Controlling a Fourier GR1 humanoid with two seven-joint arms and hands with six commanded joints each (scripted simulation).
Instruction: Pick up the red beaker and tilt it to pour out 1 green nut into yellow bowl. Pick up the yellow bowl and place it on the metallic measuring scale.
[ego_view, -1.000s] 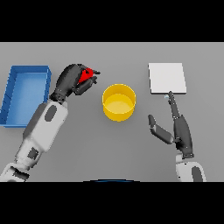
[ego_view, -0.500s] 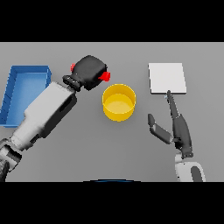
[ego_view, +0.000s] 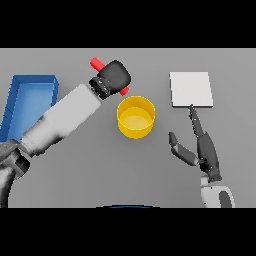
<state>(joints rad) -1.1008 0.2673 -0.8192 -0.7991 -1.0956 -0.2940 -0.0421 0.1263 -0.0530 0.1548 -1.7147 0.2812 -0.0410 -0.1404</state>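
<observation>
**Op A:** What are you seeing on the left hand?

**Op B:** I'm looking at its back, so the fingers themselves are hidden from me. It's wrapping the red beaker: red is sticking out past the hand at the upper left, and a second bit of red is showing at the lower right edge of the hand. So the beaker is lying tilted across the grip, not upright.

**Op A:** And the yellow bowl?

**Op B:** It's sitting on the grey table, just below and to the right of that hand. The lower red end is hanging right by the bowl's far rim. No nut is lying inside.

**Op A:** Right hand?

**Op B:** The right hand is resting low on the right, one finger straight and the others folded, thumb out to the side, holding nothing. One fingertip is pointing up at the metallic scale, reaching its near edge.

**Op A:** Anything else?

**Op B:** A blue tray is sitting at the far left, behind the left forearm.
</observation>
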